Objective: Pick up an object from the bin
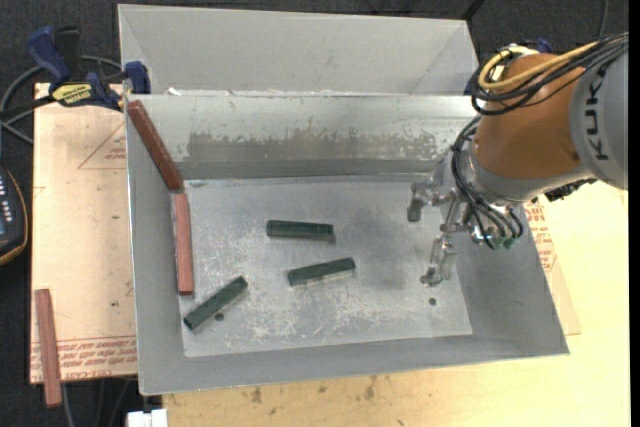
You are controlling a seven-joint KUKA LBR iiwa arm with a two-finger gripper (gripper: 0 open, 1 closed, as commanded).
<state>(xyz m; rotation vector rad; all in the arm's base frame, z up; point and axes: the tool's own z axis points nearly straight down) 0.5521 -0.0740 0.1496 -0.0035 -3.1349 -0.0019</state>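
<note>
Pincer point(436, 263) is hanging low over bare floor on the right side of the bin point(300, 340), with nothing showing in it. Whether it is standing wide or narrow, you cannot tell from this angle. The arm point(530, 130) is reaching in over the right rim.

Contents: three dark green bars are lying flat, apart from one another. The middle green bar point(321, 272) is lying nearest, left of the pincer and well apart from it, slightly tilted. The upper green bar point(300, 230) is lying beyond it toward the back wall. The lower green bar point(216, 303) is lying slantwise near the front left corner. A reddish-brown strip point(184, 245) is lying along the left wall.

Step, as judged: you are approaching, with no bar being touched.

Next move, as judged: you are needing a shift leftward over the middle green bar, then a wrist turn so the pincer is straddling its narrow width. The descent is wanting to go right down, since the bar is lying thin against the metal.
</note>
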